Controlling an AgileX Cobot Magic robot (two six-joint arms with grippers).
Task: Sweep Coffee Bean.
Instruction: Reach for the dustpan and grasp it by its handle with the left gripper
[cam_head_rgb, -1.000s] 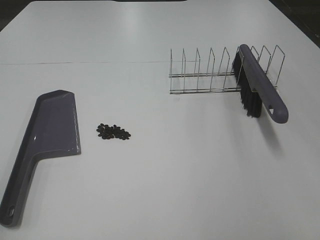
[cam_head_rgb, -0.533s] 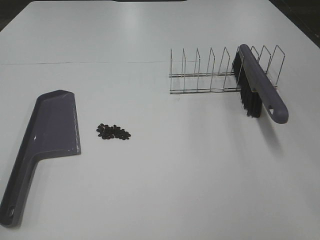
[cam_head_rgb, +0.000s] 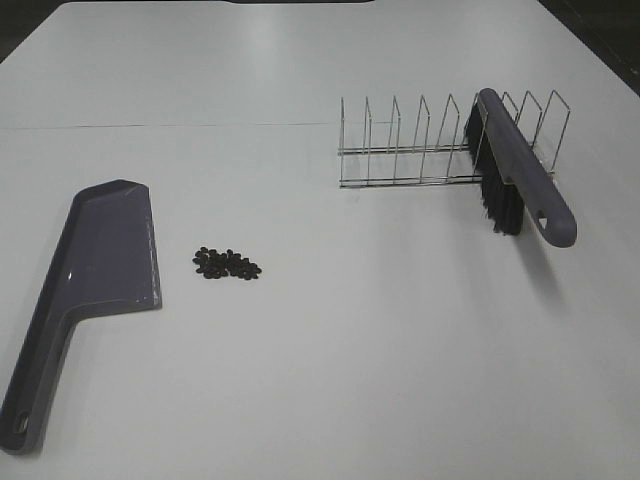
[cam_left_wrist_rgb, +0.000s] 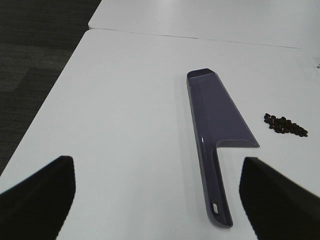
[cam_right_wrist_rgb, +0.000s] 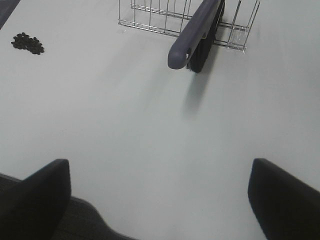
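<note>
The coffee bean pile (cam_head_rgb: 227, 264) is a small dark patch on the white table, just right of the purple dustpan (cam_head_rgb: 105, 255), which lies flat with its handle toward the front edge. A purple brush (cam_head_rgb: 520, 170) with black bristles leans in a wire rack (cam_head_rgb: 420, 150) at the right. Neither arm shows in the exterior high view. The left gripper (cam_left_wrist_rgb: 159, 200) is open and empty, hanging back from the dustpan (cam_left_wrist_rgb: 215, 115) and beans (cam_left_wrist_rgb: 285, 125). The right gripper (cam_right_wrist_rgb: 160, 205) is open and empty, well short of the brush (cam_right_wrist_rgb: 197, 30); the beans (cam_right_wrist_rgb: 27, 43) lie far off.
The wire rack (cam_right_wrist_rgb: 150, 15) has several upright dividers and stands behind the brush handle. A table seam (cam_head_rgb: 170, 125) runs across the back. Dark floor (cam_left_wrist_rgb: 35, 60) lies beyond the table's left edge.
</note>
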